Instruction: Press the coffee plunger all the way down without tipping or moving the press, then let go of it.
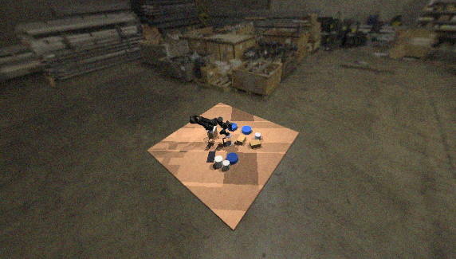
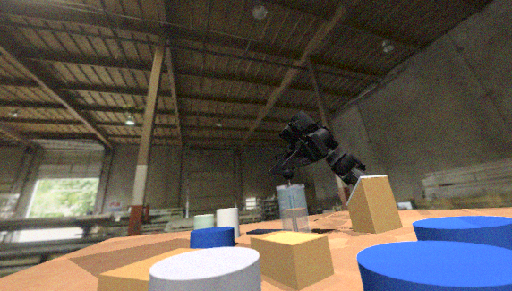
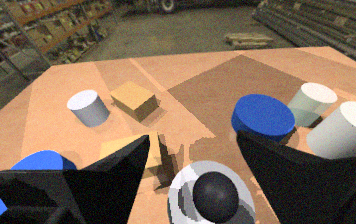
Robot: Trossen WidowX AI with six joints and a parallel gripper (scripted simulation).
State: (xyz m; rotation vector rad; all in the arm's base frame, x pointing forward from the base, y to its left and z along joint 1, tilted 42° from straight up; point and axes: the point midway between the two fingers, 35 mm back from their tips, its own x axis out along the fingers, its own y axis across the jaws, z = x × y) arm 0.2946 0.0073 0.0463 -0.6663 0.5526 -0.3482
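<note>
A warehouse is shown: timber roof trusses (image 2: 215, 51), stacked lumber (image 1: 80, 41), wooden crates (image 1: 257, 77), shelving (image 3: 45, 25) and a concrete floor (image 1: 359, 153) are seen.
</note>
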